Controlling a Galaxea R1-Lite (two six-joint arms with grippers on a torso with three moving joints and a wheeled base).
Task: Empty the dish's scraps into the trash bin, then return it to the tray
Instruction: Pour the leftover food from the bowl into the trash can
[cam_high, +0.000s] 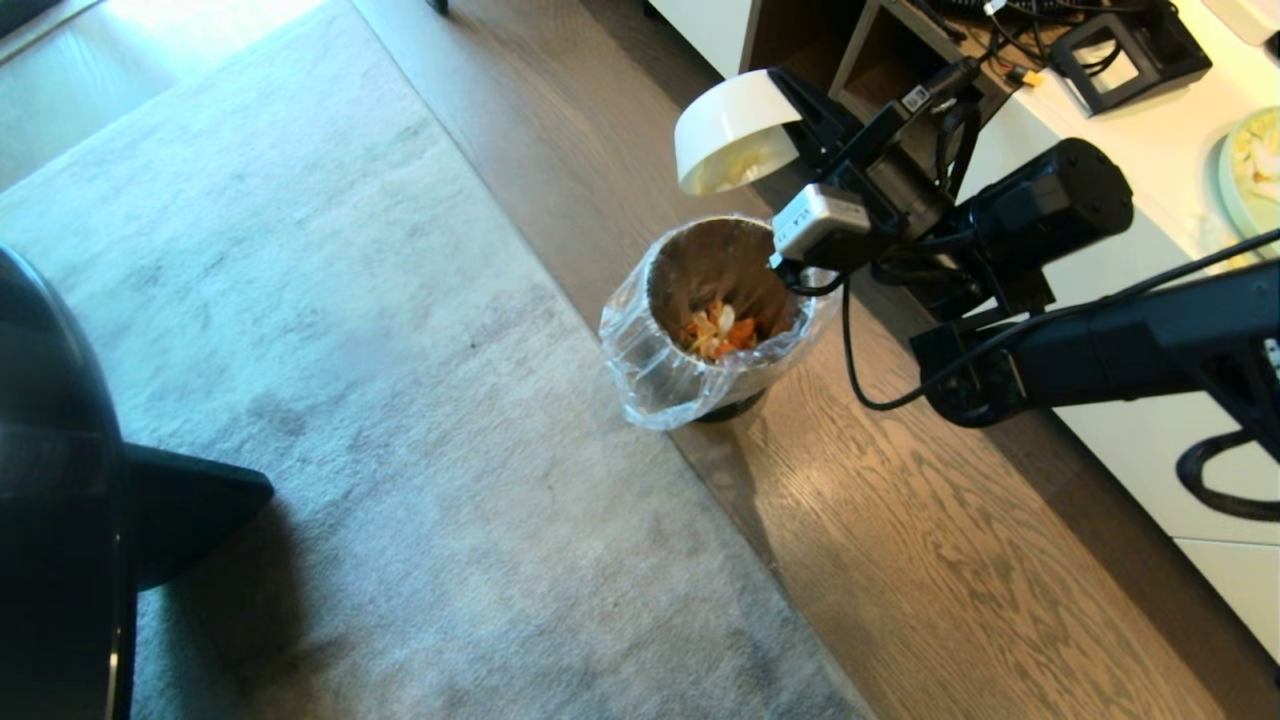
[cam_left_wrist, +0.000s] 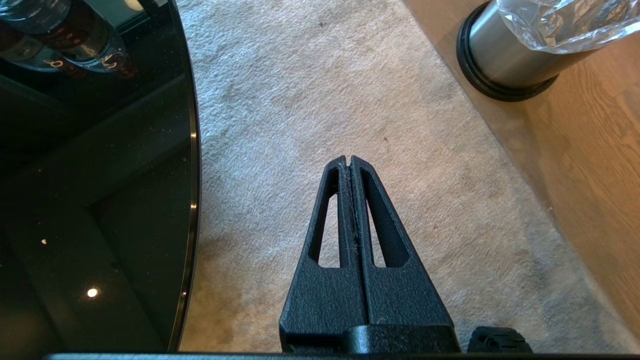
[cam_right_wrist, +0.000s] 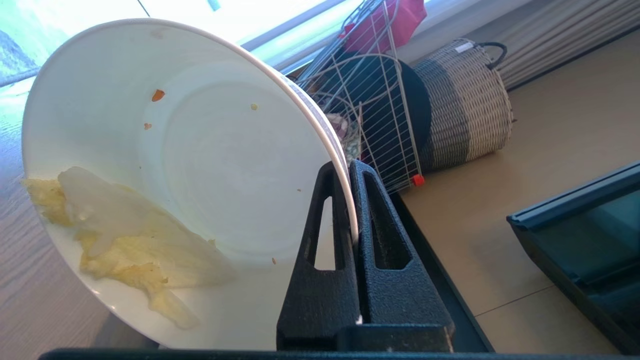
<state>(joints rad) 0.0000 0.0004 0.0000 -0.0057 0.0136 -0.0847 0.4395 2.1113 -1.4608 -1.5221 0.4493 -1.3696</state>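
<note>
Wood floor at upper middle: your right gripper (cam_high: 800, 115) pinches the tipped dish (cam_high: 732, 128) above the trash bin (cam_high: 700, 340); left gripper (cam_left_wrist: 349, 162) pressed together.

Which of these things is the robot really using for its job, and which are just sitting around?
In the job:
- dish, tipped above the bin, pale leaf stuck inside
- scraps, in the bin
- trash bin
- right gripper, pinching the dish's rim

Just lying about:
- grey rug
- woven basket
- wire rack
- left gripper, shut over the rug
</note>
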